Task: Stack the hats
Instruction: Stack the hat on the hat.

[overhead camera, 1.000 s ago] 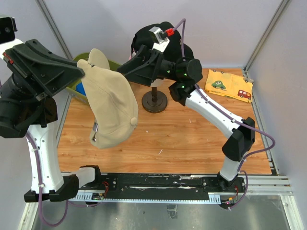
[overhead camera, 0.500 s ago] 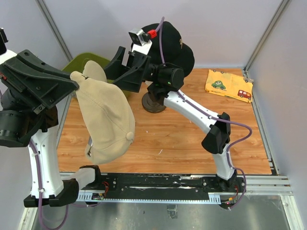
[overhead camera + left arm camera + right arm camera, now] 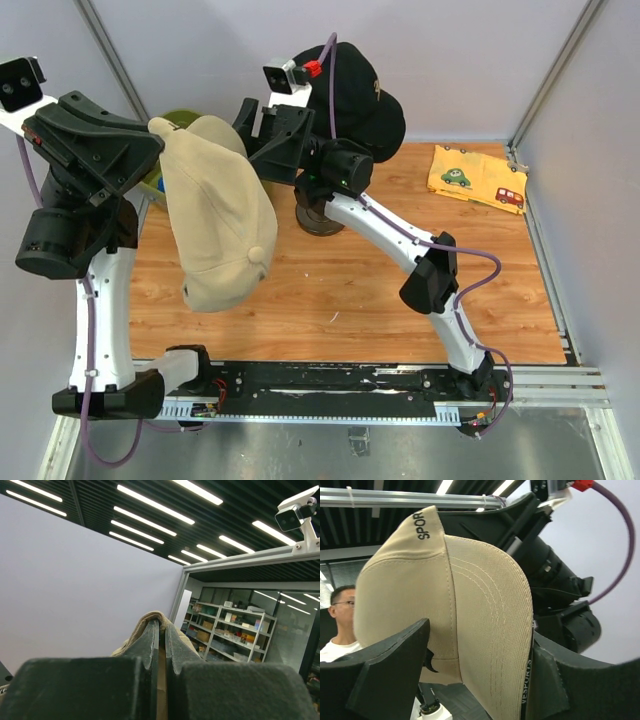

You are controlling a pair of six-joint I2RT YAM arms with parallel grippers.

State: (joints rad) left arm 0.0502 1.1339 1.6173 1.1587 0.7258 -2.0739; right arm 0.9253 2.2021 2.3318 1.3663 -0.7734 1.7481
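Pinching beige hat [image 3: 220, 230], left hand [image 3: 155, 143] raised

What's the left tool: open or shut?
Shut: the left tool pinches the beige cap in the wrist view; overhead, the cap hangs from it.

Wood-grain tabletop [image 3: 350, 290] lies below the left gripper [image 3: 157, 142]. Pale lavender wall panels [image 3: 200, 50] stand behind it and to both sides, joined by aluminium posts [image 3: 112, 55]. A yellow cloth with car prints [image 3: 478, 178] sits in the far corner, well to the gripper's right.

Left wrist view:
- Above the gripper: a dark slatted ceiling [image 3: 100, 495] with rows of strip lights [image 3: 150, 502].
- Ahead and to its right: metal shelving [image 3: 225, 630] stocked with boxes, behind glazing.
- Upper right: a small camera [image 3: 295, 512] on a frame beam [image 3: 250, 560].
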